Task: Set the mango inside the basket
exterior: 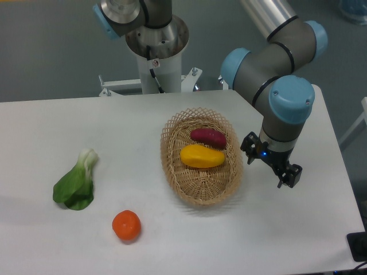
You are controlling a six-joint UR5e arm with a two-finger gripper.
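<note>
The yellow mango [201, 156] lies inside the tan wicker basket [200, 192], about in its middle. Touching its far side is a dark red-purple oblong vegetable [209, 136]. My gripper [272, 164] hangs to the right of the basket, past its right rim and apart from it. Its fingers [289, 175] stand spread with nothing between them. The mango is free of the gripper.
An orange round fruit [126, 225] sits near the table's front, left of the basket. A green leafy bok choy [76, 181] lies at the left. The robot's base [156, 43] stands at the back. The table's right edge runs close to the gripper.
</note>
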